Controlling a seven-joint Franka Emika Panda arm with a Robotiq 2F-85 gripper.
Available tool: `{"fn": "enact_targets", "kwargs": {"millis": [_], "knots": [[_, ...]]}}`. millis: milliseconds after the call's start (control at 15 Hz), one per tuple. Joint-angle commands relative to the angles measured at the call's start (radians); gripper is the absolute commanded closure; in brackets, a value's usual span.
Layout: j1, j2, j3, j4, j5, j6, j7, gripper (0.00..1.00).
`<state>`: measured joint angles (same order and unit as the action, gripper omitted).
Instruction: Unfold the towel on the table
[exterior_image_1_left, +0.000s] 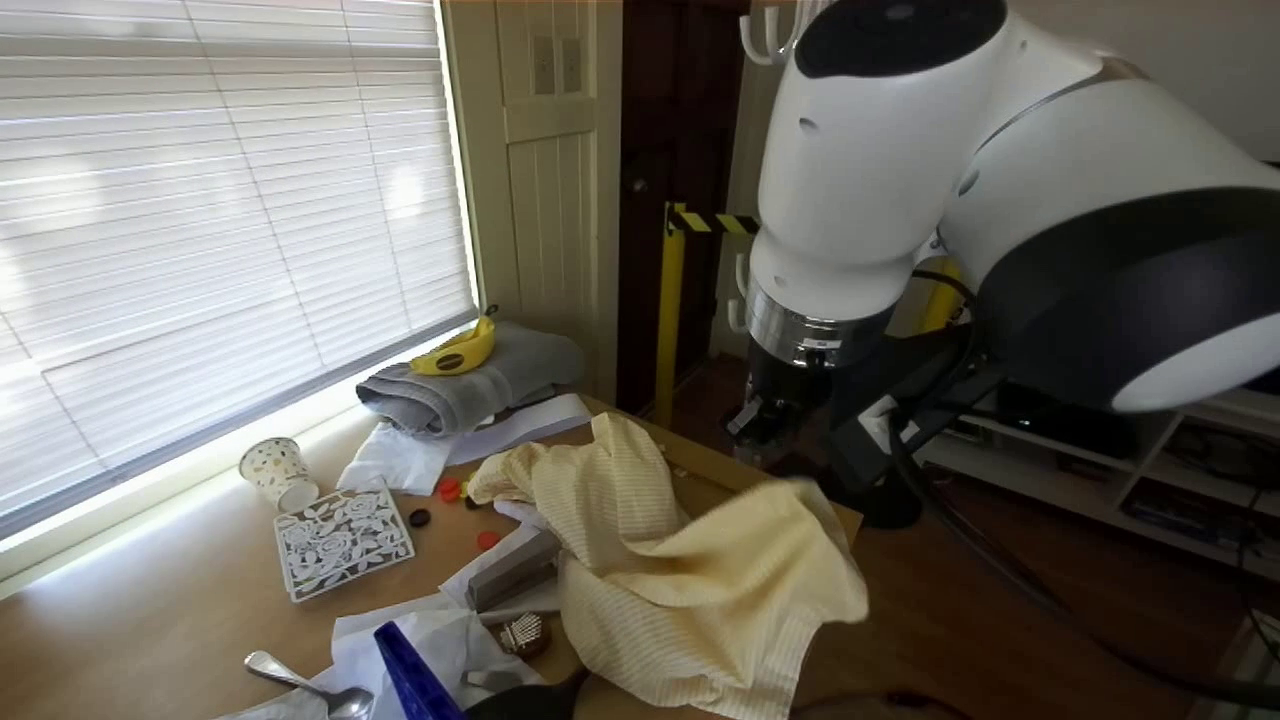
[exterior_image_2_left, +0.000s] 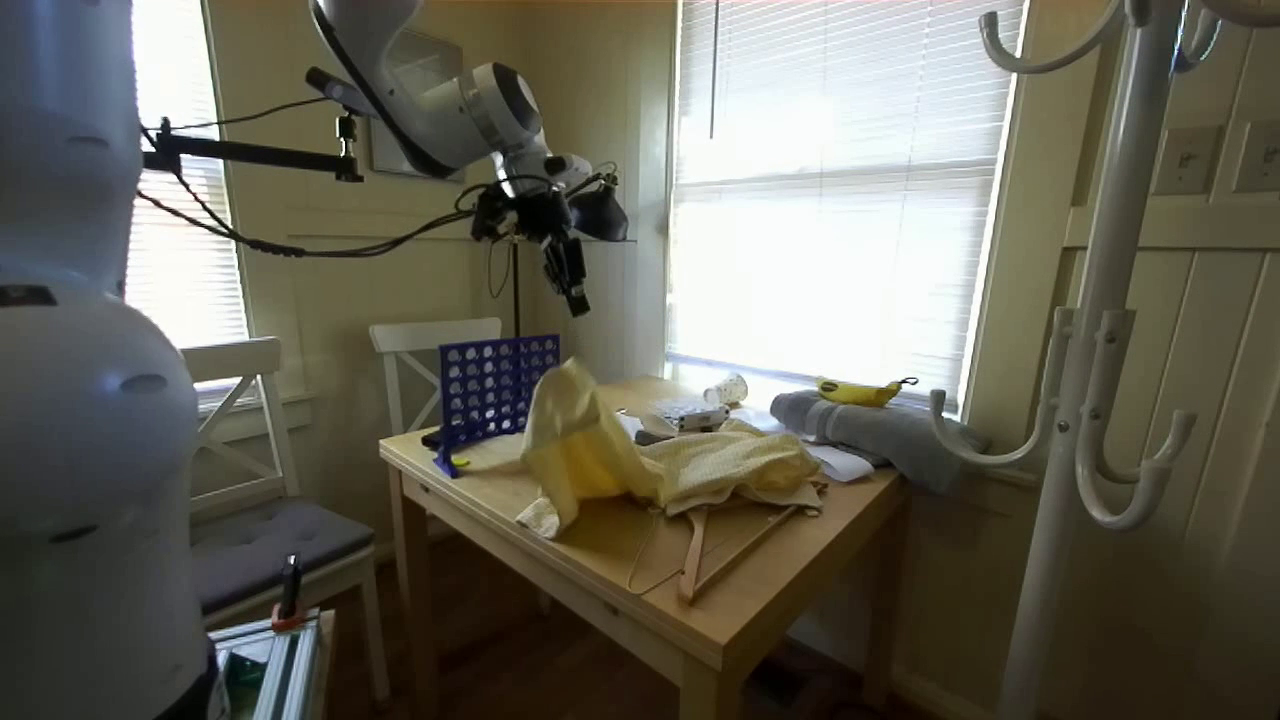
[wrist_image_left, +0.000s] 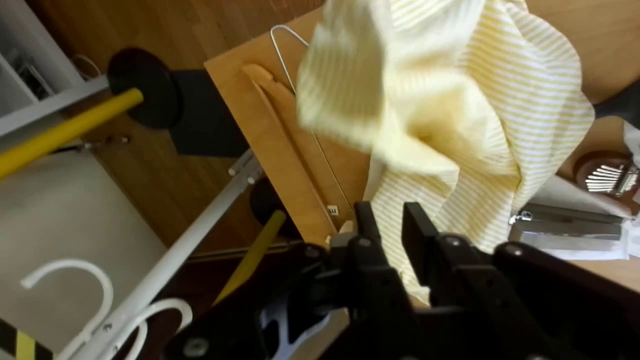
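The pale yellow striped towel (exterior_image_1_left: 690, 580) lies crumpled on the wooden table (exterior_image_1_left: 110, 630). In an exterior view, one part of the towel (exterior_image_2_left: 570, 430) stands up in a tall peak and the rest lies bunched over a wooden hanger (exterior_image_2_left: 695, 560). In the wrist view, the raised part of the towel (wrist_image_left: 425, 100) is blurred. My gripper (wrist_image_left: 390, 207) has its fingers apart, with nothing between them; the towel shows below through the gap. In an exterior view, the gripper (exterior_image_2_left: 578, 300) hangs above the towel's peak, apart from it.
A blue grid frame (exterior_image_2_left: 490, 390) stands beside the towel. A grey folded cloth (exterior_image_1_left: 530, 365) with a banana pouch (exterior_image_1_left: 460, 350), a cup (exterior_image_1_left: 280, 475) and a white lattice trivet (exterior_image_1_left: 345, 540) lie on the window side. A white coat rack (exterior_image_2_left: 1090, 400) stands by the table.
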<state>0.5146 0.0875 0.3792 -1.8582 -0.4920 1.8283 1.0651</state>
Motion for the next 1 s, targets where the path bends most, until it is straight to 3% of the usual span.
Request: {"fn": "enact_targets", "kwargs": {"millis": [0, 133, 267, 467, 733, 933], "knots": [[-0.036, -0.017, -0.011, -0.017, 0.033, -0.051, 0.126, 0.46], [-0.050, -0.015, -0.022, -0.005, -0.009, -0.079, 0.209, 0.32], [-0.067, -0.006, -0.040, 0.008, -0.093, -0.031, 0.273, 0.19], [-0.095, 0.042, -0.059, 0.062, -0.277, 0.091, 0.186, 0.01], [-0.147, 0.131, -0.113, 0.132, -0.456, 0.329, 0.126, 0.00], [-0.192, 0.225, -0.165, 0.210, -0.459, 0.532, 0.134, 0.00]]}}
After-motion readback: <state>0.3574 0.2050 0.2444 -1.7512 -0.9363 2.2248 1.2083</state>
